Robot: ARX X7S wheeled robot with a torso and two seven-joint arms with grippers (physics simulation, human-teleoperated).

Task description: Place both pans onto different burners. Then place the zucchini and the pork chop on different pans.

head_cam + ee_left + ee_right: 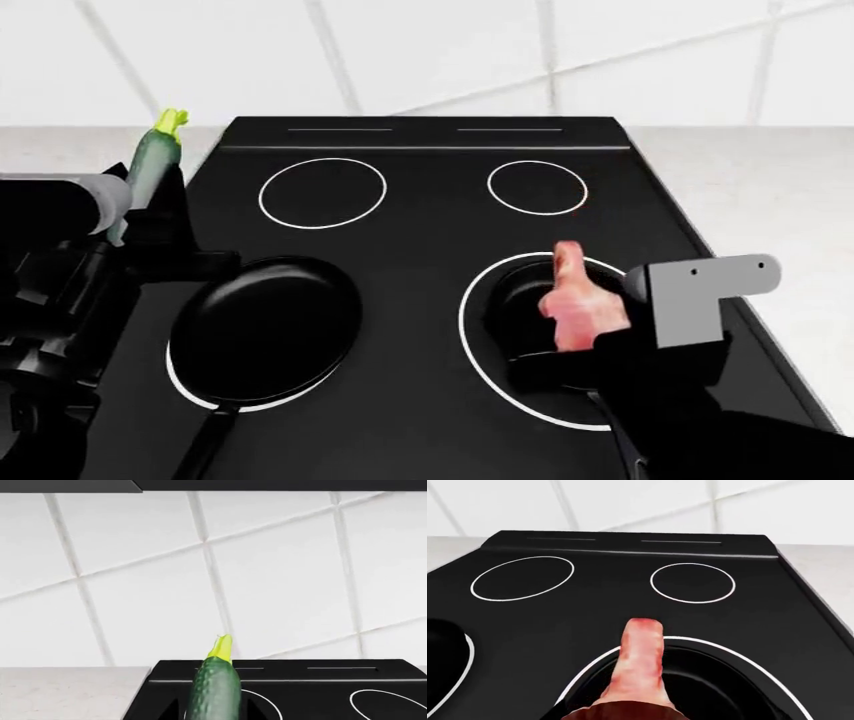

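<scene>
Zucchini in left claw; pork chop (right claw) above deeper pan.

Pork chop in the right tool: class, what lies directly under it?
The pork chop hangs over the deeper pan on the near right burner. The pan's dark rim and inside show; the right tool and arm cover its near part and handle.

Head overlooks cooktop; wrists low, probably near; rear rings shared.
</scene>
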